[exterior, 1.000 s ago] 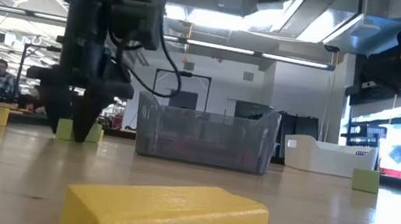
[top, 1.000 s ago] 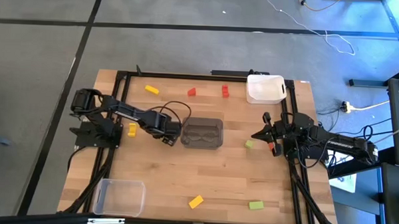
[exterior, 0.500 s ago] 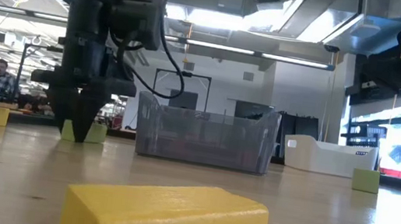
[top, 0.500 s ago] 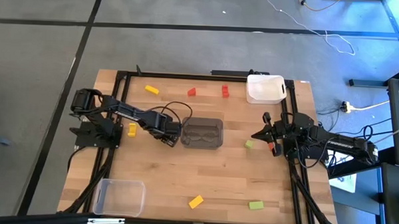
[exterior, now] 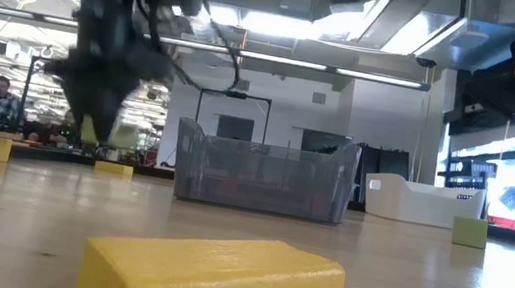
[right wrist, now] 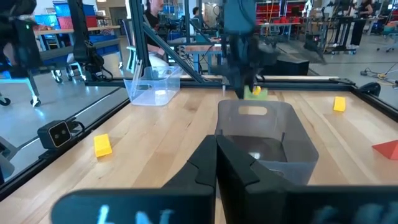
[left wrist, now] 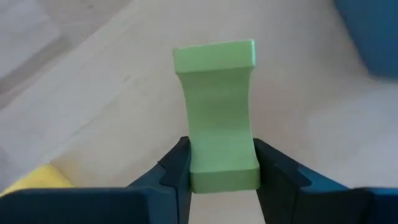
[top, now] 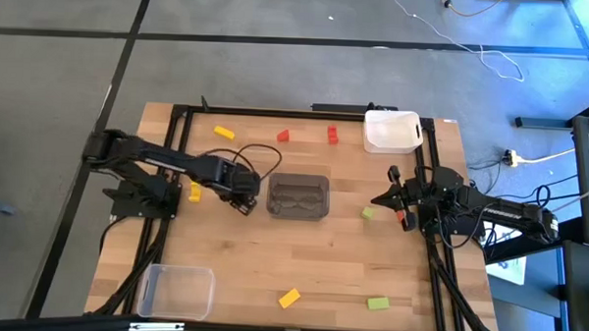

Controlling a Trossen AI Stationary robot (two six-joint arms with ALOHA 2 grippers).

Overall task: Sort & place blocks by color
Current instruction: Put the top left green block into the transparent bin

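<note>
In the low view the nearest thing is a yellow block (exterior: 214, 274) lying flat on the tabletop (exterior: 420, 278), a plain rigid brick with squared faces that looks light and easy to pinch across its short sides. Farther back, the left end effector (left wrist: 217, 169) is pinching a light green block (left wrist: 217, 118) at one end, its two fingers (left wrist: 177, 168) pressed on the opposite long faces while the rest of the block sticks out past the tips. Gripped so far from its middle, the block could pivot if bumped, though it seems stiff and light enough that the hold should keep; its smooth faces may be a little slippery. From above, this end effector sits just beside the grey bin (top: 299, 196), on its left, with another yellow block (top: 194, 191) near the arm. The right end effector (right wrist: 216, 163), fingers pressed together and empty, waits at the tabletop's right side beyond a green block (top: 368, 213).
</note>
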